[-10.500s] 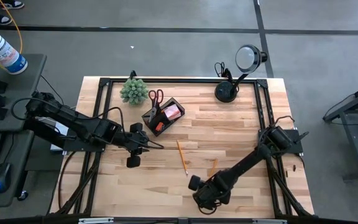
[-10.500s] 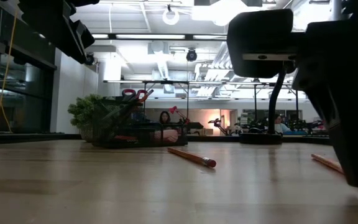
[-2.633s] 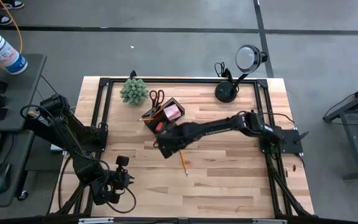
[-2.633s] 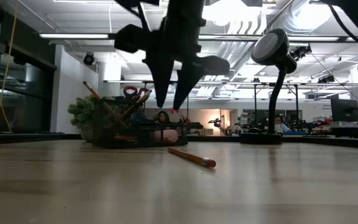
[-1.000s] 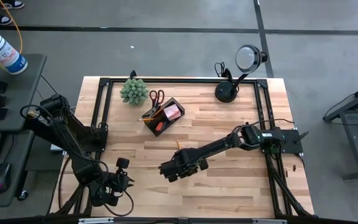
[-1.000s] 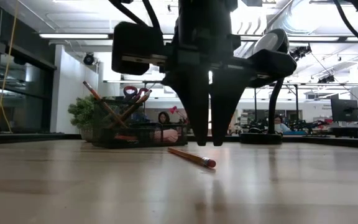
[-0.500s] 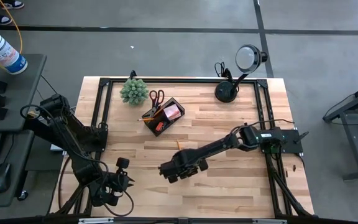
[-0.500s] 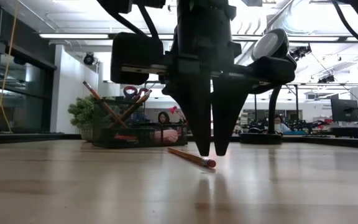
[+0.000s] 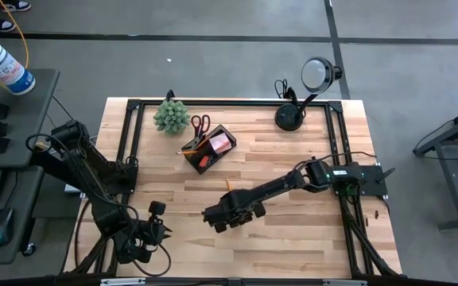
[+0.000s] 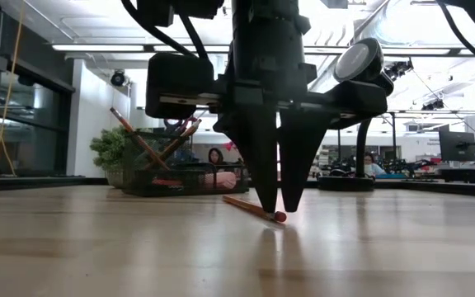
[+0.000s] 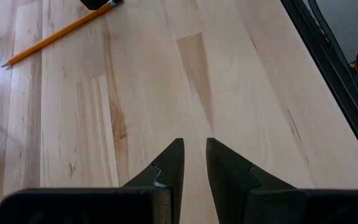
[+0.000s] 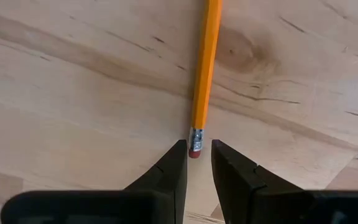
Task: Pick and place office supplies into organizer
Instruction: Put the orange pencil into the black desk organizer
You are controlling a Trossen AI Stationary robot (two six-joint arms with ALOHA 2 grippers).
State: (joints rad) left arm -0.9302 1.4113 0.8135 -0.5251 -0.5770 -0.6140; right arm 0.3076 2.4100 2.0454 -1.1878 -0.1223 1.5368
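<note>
Mid-desk (image 9: 293, 230), I've got the right gripper (image 12: 197, 163) slightly spread, straddling the pencil's (image 12: 204, 70) eraser end. Pick step; next: pinch, lift, carry to organizer (image 9: 209, 148). Left gripper (image 9: 156, 230) parked, nearly closed.

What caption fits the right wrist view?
Right gripper fingers straddle the eraser end of a pencil lying on the table.
</note>
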